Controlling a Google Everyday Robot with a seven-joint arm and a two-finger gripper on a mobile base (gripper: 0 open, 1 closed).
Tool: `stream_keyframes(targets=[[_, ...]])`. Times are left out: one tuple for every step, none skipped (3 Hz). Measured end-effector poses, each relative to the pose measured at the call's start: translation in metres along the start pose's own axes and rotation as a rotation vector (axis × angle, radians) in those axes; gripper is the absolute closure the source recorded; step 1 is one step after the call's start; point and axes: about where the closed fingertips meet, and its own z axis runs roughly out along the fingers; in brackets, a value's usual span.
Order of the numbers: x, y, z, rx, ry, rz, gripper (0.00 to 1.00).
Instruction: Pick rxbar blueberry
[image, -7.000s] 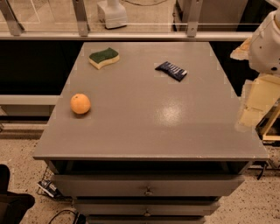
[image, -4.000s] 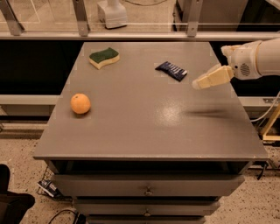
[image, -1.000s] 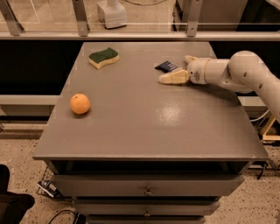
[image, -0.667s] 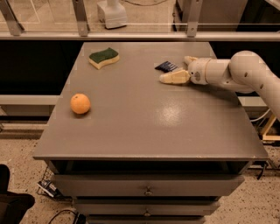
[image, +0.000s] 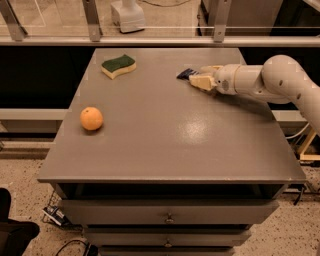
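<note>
The rxbar blueberry (image: 185, 74) is a dark navy wrapper lying flat on the grey table (image: 165, 130), at its far right. Only its left end shows; the rest is hidden under my gripper. My gripper (image: 204, 76) reaches in from the right on a white arm (image: 270, 82) and sits low over the bar, right at the table surface. The bar has not left the table.
A green-and-yellow sponge (image: 119, 66) lies at the far left of the table. An orange fruit (image: 91, 118) sits near the left edge. A railing with posts (image: 92, 20) runs behind the table. Drawers (image: 170, 218) are below the front edge.
The arm swung in from the right edge of the table to the bar. Over the last second the gripper has been closing low over the bar, which has stayed in place.
</note>
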Motion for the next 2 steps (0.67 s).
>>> stream_keyframes(targets=[[-0.0023, 0.0001, -0.0007, 0.0, 0.0, 0.0, 1.0], [-0.0023, 0.0002, -0.0006, 0.0, 0.0, 0.0, 1.0]])
